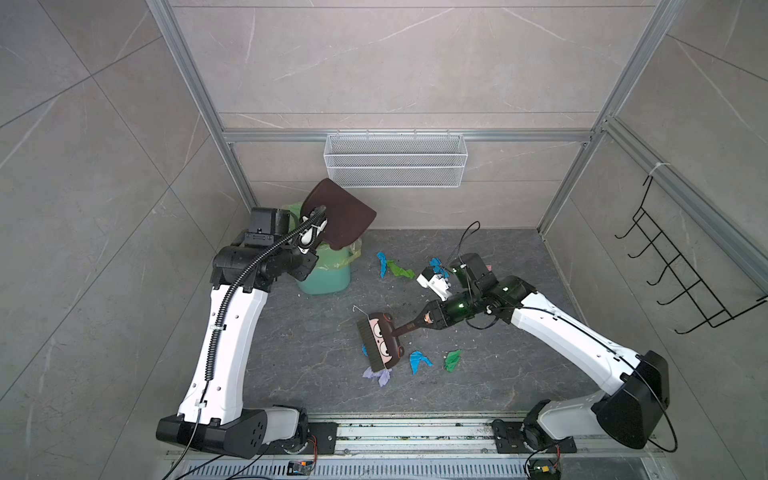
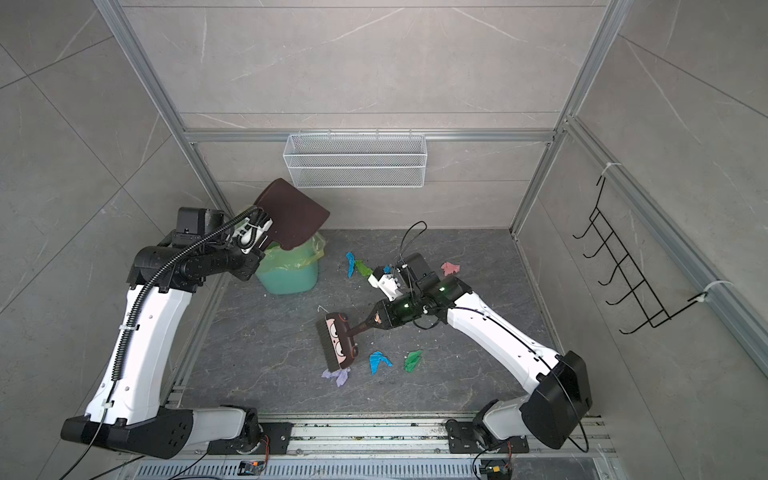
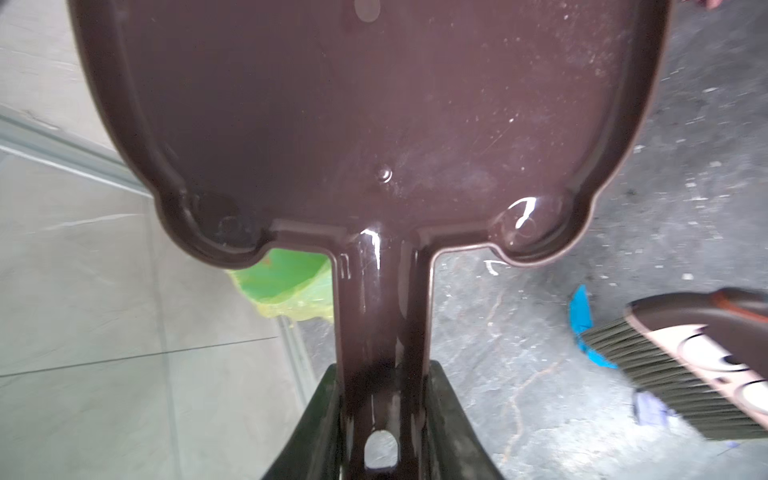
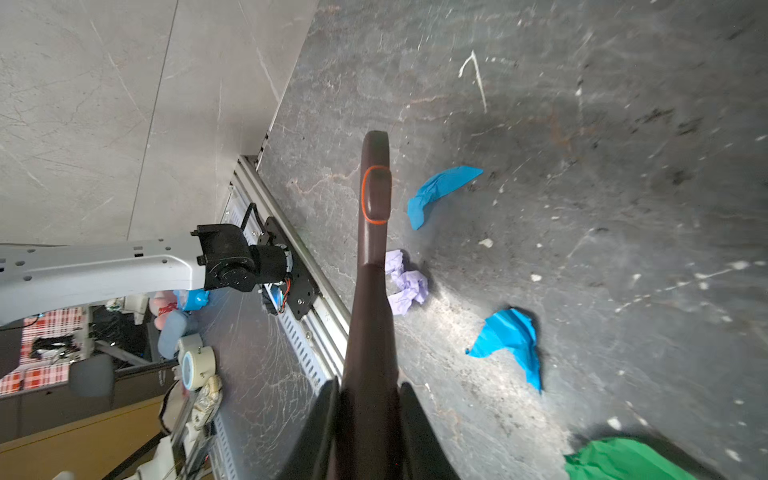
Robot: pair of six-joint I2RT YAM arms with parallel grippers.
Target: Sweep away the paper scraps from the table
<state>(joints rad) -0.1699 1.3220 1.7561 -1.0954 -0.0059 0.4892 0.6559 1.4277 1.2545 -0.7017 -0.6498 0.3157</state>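
Paper scraps lie on the dark table point(image 1: 299, 353): blue point(image 1: 381, 263) and green point(image 1: 400, 270) ones at the back, a pink one point(image 2: 449, 268) beyond my right arm, and blue point(image 1: 417, 360), green point(image 1: 453, 359) and lavender point(image 1: 378, 376) ones near the front. My right gripper point(image 1: 428, 319) is shut on the handle of a brown brush point(image 1: 380, 340). The brush bristles are in the air above the table. My left gripper point(image 1: 309, 239) is shut on the handle of a brown dustpan point(image 1: 343, 216). The dustpan is tilted above a green bin point(image 1: 328, 274), and its tray point(image 3: 365, 104) shows only dust.
A white wire basket point(image 1: 395, 160) hangs on the back wall and a black wire rack point(image 1: 681, 266) on the right wall. Aluminium rails point(image 1: 415, 432) edge the table's front. Tiny white crumbs dot the surface.
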